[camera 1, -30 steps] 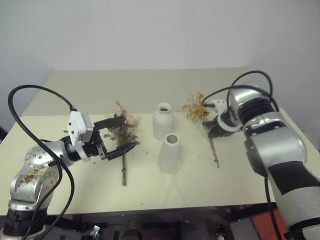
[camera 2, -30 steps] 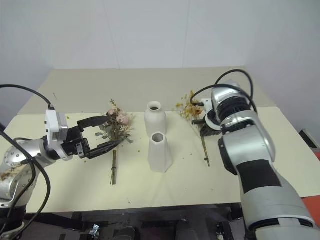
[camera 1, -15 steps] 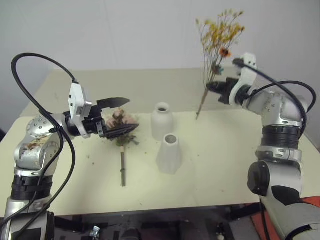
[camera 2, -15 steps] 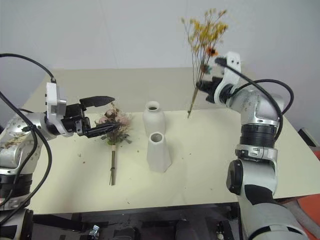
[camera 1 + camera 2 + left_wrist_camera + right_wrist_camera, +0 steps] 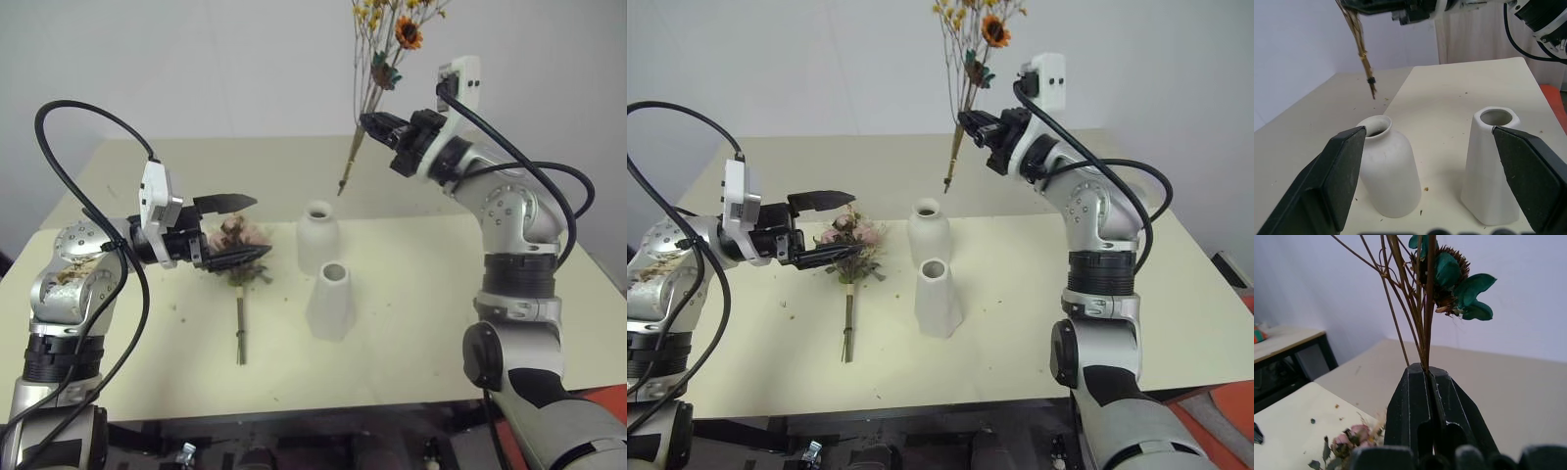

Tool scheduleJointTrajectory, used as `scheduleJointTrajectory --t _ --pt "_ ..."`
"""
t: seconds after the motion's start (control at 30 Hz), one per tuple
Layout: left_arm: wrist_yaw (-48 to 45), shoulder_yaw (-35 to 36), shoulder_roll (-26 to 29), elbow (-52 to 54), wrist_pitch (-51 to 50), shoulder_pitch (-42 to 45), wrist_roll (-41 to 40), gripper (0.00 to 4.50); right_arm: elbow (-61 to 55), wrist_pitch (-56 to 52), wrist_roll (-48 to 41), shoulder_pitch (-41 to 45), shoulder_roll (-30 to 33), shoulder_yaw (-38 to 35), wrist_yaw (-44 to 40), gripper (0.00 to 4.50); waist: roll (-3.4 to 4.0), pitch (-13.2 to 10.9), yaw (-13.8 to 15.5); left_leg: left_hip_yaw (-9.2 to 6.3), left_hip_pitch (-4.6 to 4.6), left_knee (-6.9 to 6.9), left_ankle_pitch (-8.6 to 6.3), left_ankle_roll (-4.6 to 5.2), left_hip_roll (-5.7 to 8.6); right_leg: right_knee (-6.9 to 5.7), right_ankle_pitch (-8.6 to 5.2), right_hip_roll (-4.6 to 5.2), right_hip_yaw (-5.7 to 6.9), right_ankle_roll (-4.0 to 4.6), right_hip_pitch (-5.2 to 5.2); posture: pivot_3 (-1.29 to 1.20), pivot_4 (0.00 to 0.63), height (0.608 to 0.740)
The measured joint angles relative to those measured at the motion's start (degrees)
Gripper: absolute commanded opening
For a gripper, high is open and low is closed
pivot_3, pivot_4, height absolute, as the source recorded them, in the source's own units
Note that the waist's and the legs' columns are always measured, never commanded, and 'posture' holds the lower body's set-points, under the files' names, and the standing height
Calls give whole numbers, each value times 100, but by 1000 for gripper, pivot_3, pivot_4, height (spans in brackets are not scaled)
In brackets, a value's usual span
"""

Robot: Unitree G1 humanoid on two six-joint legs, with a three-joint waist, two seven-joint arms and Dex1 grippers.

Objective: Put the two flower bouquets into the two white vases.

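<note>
yellow-orange spray [image 5: 392, 39], thin-stemmed, upright in clamped right pincer [image 5: 377, 125]; left pincer [image 5: 240, 230] wide apart

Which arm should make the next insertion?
Right. The right gripper is shut on the yellow spray, stem tip in the air near the rounded vase. The left gripper hovers open over the rose bunch lying on the table.

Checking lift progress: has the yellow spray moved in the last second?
Yes. The yellow spray, in the shut right gripper, went from lying on the table right of the round vase to upright above it.
</note>
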State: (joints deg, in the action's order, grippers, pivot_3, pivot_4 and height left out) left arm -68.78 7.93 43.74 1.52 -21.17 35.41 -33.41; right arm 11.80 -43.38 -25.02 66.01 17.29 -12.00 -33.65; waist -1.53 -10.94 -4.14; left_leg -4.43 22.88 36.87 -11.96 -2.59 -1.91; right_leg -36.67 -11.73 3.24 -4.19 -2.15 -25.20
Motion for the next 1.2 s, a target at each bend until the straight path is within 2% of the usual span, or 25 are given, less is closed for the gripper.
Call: scheduleJointTrajectory --t 0.27,0.57,1.2 --pt "10 -11 68 0 -120 1 11 4500 289 441 21 93 -233 338 -138 12 1 -1 -4 0 -1 0 0 0 -1 -2 0 -1 0 0 -1 0 150 740" --pt "34 -14 74 -1 -138 12 45 4500 596 680 326 83 -201 911 -335 12 2 -1 -1 0 0 0 0 0 -1 -2 -1 -1 0 1 -2 0 150 740" --pt "60 -12 110 24 -256 8 39 4500 612 1114 699 -431 -160 1193 -484 12 2 -1 -1 0 0 0 0 0 0 -2 -1 -1 0 1 -2 0 150 740"
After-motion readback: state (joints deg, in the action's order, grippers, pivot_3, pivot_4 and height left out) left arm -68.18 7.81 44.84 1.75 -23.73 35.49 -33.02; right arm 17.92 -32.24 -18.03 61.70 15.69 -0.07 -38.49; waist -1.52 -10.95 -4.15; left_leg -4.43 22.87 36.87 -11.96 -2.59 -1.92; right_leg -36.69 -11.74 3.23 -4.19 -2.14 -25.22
